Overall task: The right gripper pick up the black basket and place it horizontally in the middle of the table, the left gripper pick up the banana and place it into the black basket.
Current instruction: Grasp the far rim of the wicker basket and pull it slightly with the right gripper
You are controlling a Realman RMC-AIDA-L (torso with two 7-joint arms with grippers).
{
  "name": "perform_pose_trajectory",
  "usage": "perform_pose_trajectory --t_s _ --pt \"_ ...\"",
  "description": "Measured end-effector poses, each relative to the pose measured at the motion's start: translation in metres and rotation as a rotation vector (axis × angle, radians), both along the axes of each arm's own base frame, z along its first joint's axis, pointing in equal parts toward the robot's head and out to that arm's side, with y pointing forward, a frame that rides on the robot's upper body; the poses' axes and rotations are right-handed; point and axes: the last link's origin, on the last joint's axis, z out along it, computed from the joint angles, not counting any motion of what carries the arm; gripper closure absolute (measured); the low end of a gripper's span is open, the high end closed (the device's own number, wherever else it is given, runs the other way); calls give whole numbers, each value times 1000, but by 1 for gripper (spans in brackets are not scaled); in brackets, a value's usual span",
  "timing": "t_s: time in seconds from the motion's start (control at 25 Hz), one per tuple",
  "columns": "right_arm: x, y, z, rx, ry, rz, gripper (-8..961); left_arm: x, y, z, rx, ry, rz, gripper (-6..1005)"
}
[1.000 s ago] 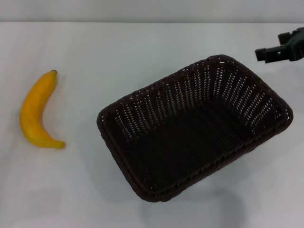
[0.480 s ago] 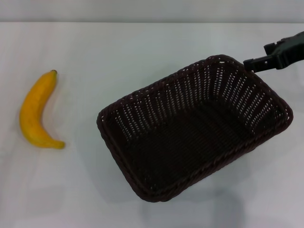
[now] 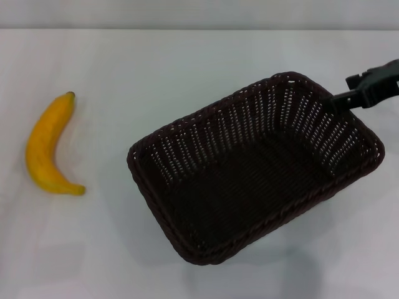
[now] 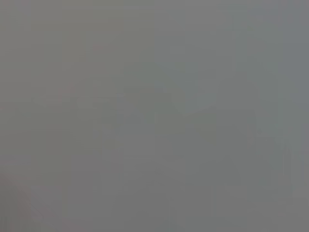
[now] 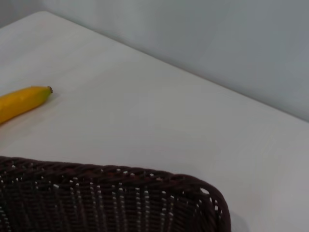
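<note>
The black basket [image 3: 187, 134] sits skewed on the white table [image 3: 156, 62], right of centre, and is empty. The banana [image 3: 42, 146] lies on the table at the far left, stem tip pointing away from me. My right gripper [image 3: 343, 99] comes in from the right edge and is at the basket's far right corner, by the rim. The right wrist view shows the basket's braided rim [image 5: 120, 171] close up and the banana's stem end [image 5: 24, 99] beyond it. My left gripper is out of view; the left wrist view is plain grey.
The table's far edge [image 3: 199, 28] meets a grey wall. Bare tabletop lies between the banana and the basket.
My right gripper has moved down and in from the far right to the basket's far right corner. The basket and the banana have not moved.
</note>
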Motion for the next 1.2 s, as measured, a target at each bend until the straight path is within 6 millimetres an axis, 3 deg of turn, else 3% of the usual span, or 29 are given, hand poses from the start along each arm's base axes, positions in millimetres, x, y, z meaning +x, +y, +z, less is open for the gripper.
perform_pose_trajectory --t_s 0.48,1.2 --pt "8 -7 1 -63 -112 -94 189 1 2 1 -2 -3 -6 163" --pt "-3 -17 -11 -169 -149 -124 196 1 4 -2 -22 -4 -3 163"
